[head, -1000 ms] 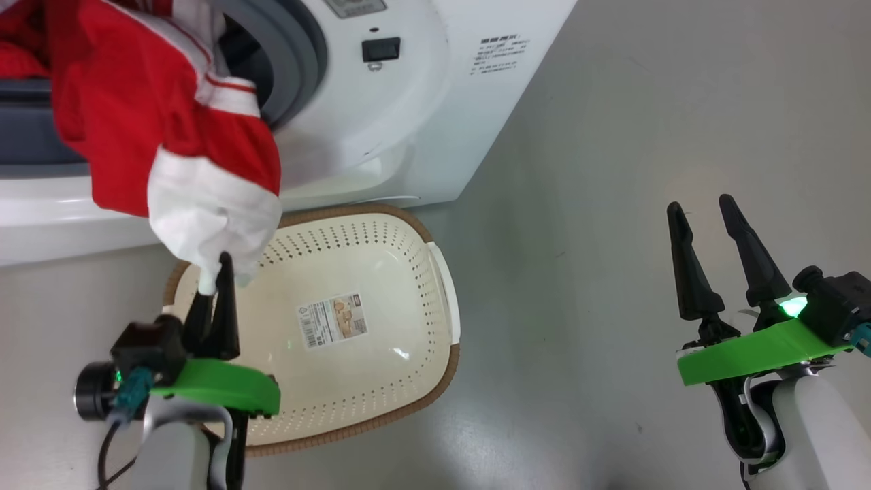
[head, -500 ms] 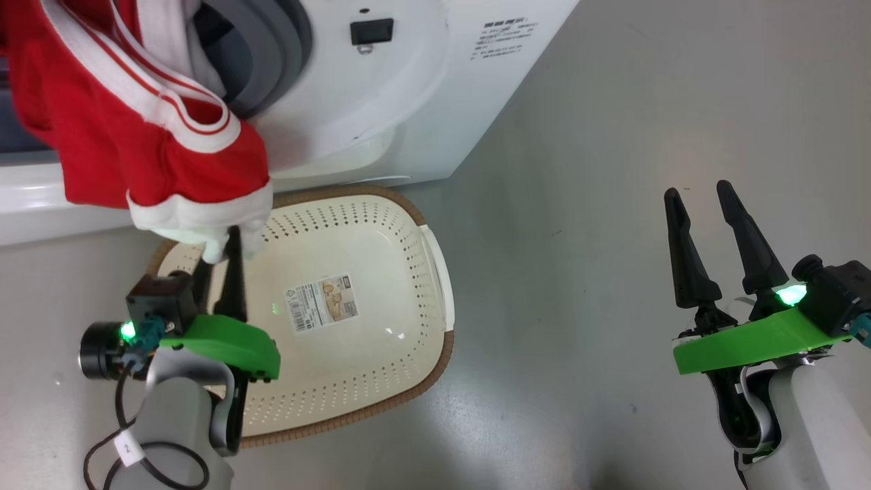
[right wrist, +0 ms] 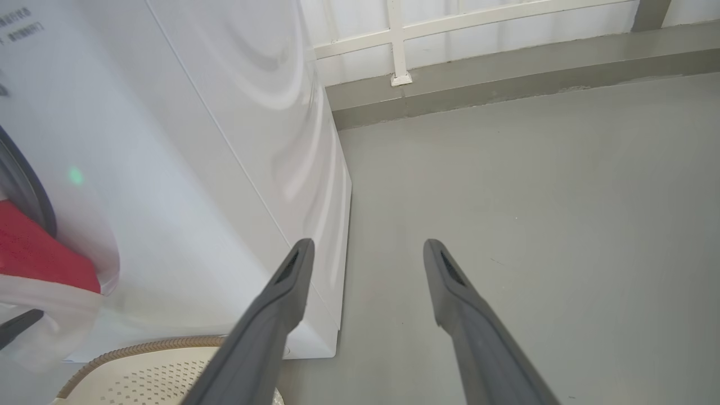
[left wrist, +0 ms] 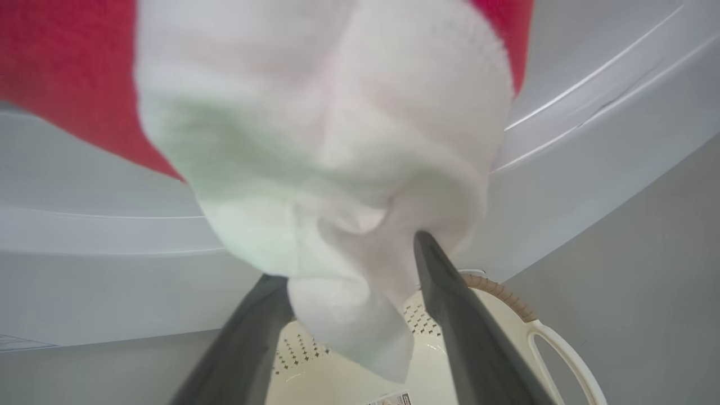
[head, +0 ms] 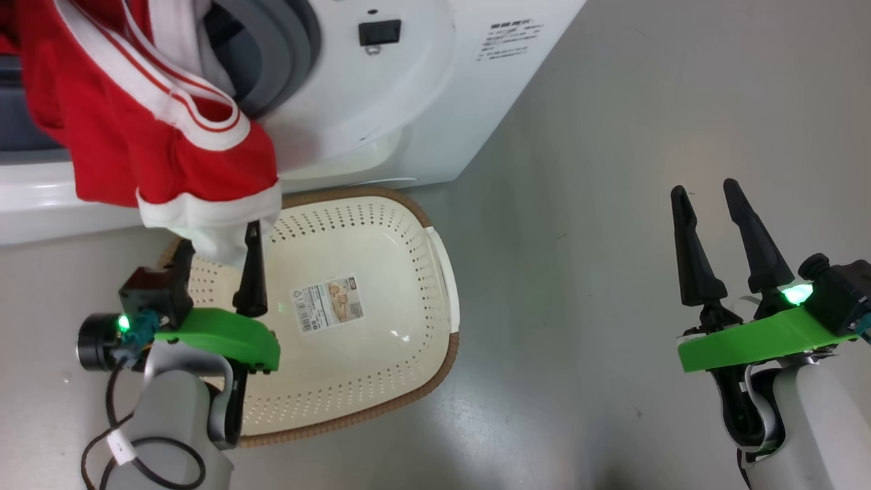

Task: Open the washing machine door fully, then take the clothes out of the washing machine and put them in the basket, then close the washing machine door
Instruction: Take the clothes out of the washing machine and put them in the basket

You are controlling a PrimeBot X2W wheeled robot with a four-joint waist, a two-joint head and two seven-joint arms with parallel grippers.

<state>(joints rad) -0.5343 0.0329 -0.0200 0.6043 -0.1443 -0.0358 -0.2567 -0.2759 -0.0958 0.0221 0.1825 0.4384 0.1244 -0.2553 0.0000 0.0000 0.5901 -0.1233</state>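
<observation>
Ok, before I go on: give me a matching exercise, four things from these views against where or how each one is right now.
Things
1. left gripper
2. right gripper
3. basket
4. clothes

States
A. red with white bands, hanging out of the washing machine opening
B. open, above bare grey floor
C. on the floor before the machine, paper label on its bottom
D. open, white cuff hanging between its jaws

Pairs: 1-D, 2-B, 3-C, 4-A
</observation>
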